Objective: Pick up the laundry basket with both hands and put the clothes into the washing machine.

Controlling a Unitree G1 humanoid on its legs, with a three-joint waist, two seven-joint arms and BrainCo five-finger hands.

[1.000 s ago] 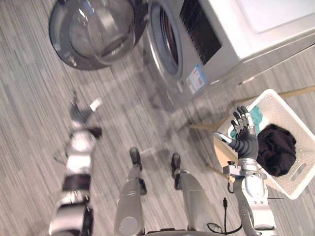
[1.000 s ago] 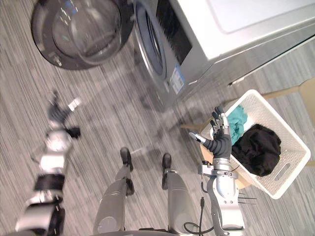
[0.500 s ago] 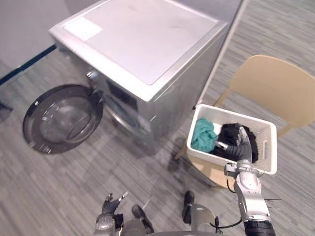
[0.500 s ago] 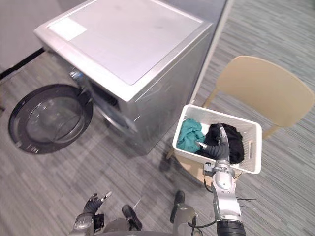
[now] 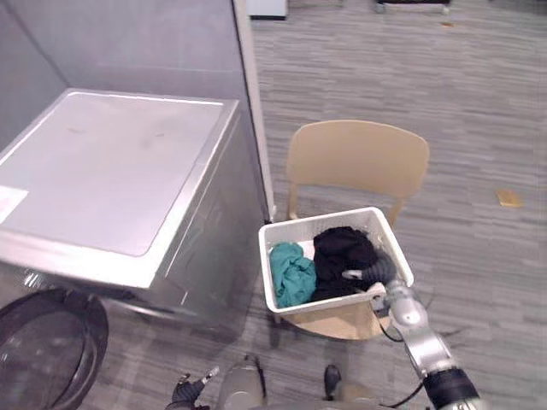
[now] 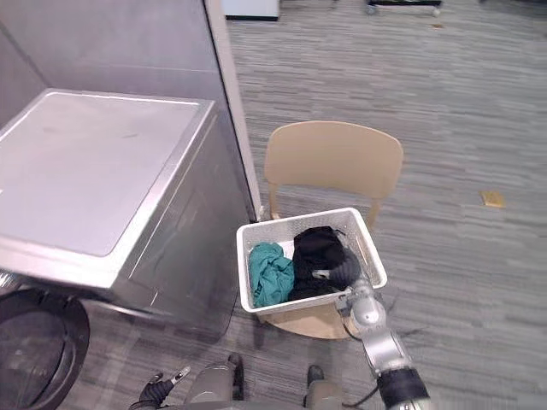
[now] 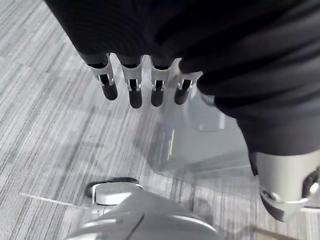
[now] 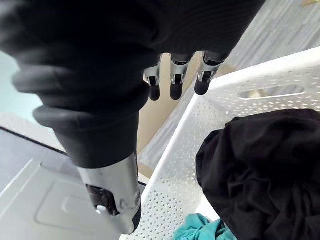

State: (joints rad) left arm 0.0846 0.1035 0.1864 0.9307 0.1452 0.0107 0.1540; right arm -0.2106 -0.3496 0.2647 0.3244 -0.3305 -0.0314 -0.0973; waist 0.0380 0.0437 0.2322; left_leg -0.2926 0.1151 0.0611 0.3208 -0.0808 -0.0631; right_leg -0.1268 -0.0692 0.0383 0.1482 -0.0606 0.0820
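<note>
Two garments lie in the white perforated plastic laundry basket (image 5: 329,301): a crumpled teal cloth (image 5: 292,275) on its left side and a bunched black garment (image 5: 340,254) on its right. The basket sits on the seat of a tan wooden chair (image 5: 356,162), whose backrest rises behind the basket. My right hand (image 5: 376,272) hangs at the basket's near right corner, just beside the black garment. Its fingers (image 8: 175,82) are straight and loose, holding nothing, and I cannot tell whether it touches the rim. My left hand (image 7: 150,35) is low, well to the left of the basket, over the grey striped floor (image 5: 479,102), with its fingers stretched out and empty. Left of the basket stands the silver front-loading washing machine (image 5: 111,171), its round dark door (image 5: 43,359) swung open on the side away from the basket.
</note>
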